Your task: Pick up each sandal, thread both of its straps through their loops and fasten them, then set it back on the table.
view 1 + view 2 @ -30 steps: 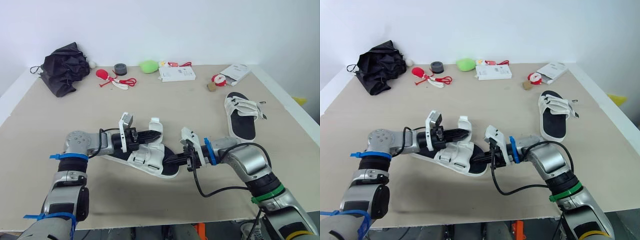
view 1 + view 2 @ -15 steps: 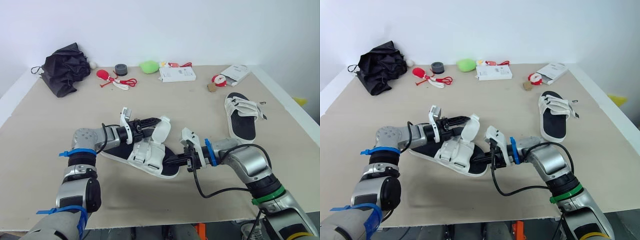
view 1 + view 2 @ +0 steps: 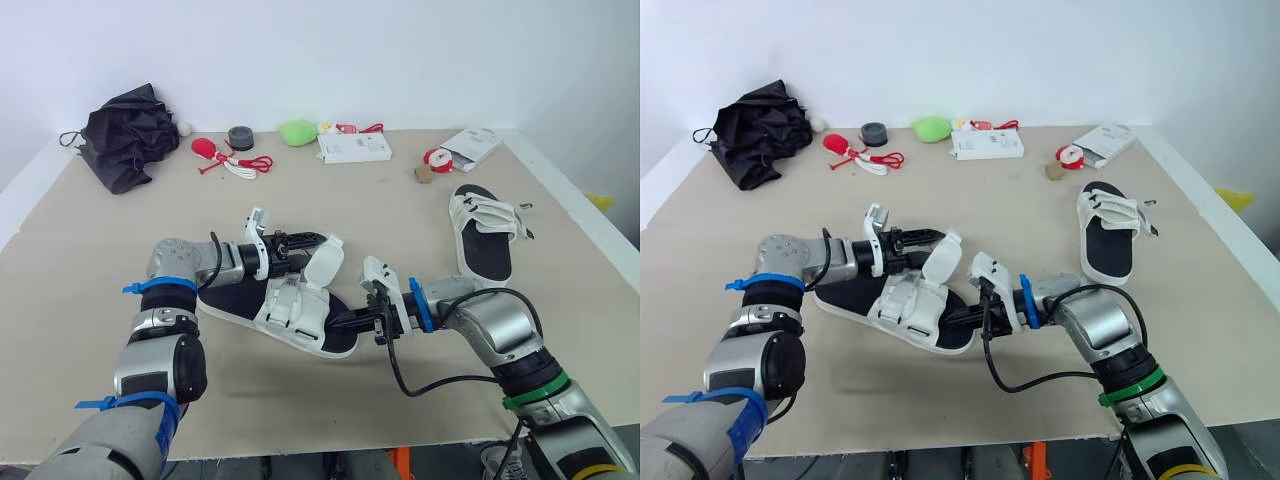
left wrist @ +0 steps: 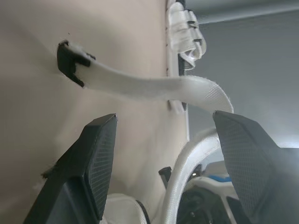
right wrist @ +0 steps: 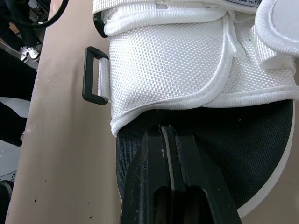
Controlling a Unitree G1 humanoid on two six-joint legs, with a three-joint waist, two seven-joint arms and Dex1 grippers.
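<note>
Left gripper (image 3: 312,241) has reached forward to the raised strap (image 3: 325,266).
Its fingers stand apart beside the strap; right gripper (image 3: 350,321), fingers together, pins the sandal (image 3: 285,312) on the table (image 3: 400,210). Best to pinch the strap's tip, then steer it to the loop (image 5: 96,82).

A beige table (image 3: 420,215) stands against a plain white wall (image 3: 400,60).
</note>
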